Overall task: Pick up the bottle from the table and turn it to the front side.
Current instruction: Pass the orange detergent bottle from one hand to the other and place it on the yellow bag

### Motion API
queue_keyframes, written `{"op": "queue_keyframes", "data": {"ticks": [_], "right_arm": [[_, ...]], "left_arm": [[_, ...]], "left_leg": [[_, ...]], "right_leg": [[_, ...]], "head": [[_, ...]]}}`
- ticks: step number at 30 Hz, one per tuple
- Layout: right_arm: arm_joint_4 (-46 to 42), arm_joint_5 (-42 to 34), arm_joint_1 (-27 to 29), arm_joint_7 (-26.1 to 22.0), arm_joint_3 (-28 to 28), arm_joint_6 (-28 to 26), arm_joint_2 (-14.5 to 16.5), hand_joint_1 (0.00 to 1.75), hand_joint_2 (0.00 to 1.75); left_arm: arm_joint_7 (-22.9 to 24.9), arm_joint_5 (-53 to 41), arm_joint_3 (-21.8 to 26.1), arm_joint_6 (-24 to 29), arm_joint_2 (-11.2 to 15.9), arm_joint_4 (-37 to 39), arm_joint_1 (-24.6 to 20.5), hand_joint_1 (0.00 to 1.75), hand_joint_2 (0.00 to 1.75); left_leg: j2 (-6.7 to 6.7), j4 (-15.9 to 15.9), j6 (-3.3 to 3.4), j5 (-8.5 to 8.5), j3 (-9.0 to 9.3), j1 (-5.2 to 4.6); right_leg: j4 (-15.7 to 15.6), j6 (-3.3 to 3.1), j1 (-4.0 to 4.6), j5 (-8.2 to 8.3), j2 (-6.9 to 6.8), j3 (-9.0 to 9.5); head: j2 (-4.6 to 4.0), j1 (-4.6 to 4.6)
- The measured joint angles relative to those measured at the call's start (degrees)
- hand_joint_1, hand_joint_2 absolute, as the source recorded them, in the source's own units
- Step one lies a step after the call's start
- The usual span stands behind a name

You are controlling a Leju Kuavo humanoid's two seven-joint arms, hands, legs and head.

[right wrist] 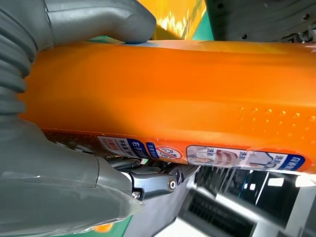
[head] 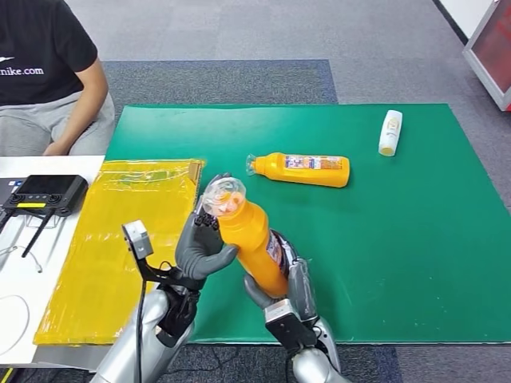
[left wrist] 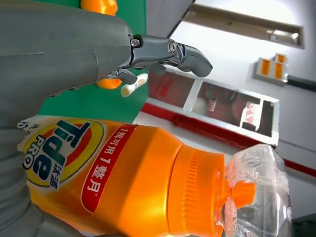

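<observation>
In the head view the orange bottle (head: 250, 239) is lifted off the green mat (head: 409, 263), near the robot and tilted, its clear cap leaning toward the far left. The right hand (head: 289, 287) grasps the lower body from beneath, while the left hand (head: 202, 247) wraps the shoulder just below the cap — a two-handed hold that probably lets one hand steady the bottle as the other turns it. A second orange bottle (head: 301, 169) lies on its side farther out on the mat, a small white bottle (head: 390, 132) at the far right, and a yellow bag (head: 120, 239) lies flat at the left; what it holds cannot be told. A person (head: 48, 72) sits at the far left. In the left wrist view the front label faces the camera, thumb beside it and one finger lifted clear. In the right wrist view thumb and fingers clamp the body on opposite sides, the small-print back label toward the fingers.
</observation>
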Motion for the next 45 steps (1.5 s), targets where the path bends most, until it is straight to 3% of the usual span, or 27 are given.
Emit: {"op": "queue_keyframes", "data": {"ticks": [13,23,32,45], "right_arm": [[0.6,-3.7,-1.0,-1.1,1.1,-2.3,0.1,1.75,1.75],[0.7,-4.3,-1.0,-1.5,1.1,-3.5,0.1,1.75,1.75],[0.9,-4.7,-0.5,-2.6,1.2,-4.5,0.1,1.75,1.75],[1.0,-5.7,-0.1,-4.6,1.2,-7.4,0.1,1.75,1.75]], "left_arm": [[5.2,4.9,-1.8,-1.0,-1.6,5.0,-6.1,0.0,1.75],[6.2,5.5,-3.3,-1.2,-1.7,7.1,-7.6,0.0,1.75],[9.7,8.9,-4.2,-5.4,-1.1,8.7,-8.8,0.0,1.75],[10.9,0.2,-9.3,-4.4,1.0,11.2,-13.5,0.0,1.75]], "left_leg": [[0.0,0.0,0.0,0.0,-0.05,0.0],[0.0,0.0,0.0,0.0,-0.09,0.0],[0.0,0.0,0.0,0.0,-0.14,0.0],[-0.01,0.0,0.0,0.01,-0.16,0.0]], "right_leg": [[0.0,0.01,0.0,0.01,0.0,-0.05],[0.0,0.01,0.0,0.01,0.0,-0.09],[0.0,0.01,0.0,0.01,-0.01,-0.12],[0.0,0.01,0.0,0.02,-0.01,-0.16]], "head": [[0.0,0.0],[0.0,-0.01],[0.0,-0.01],[0.0,-0.01]]}}
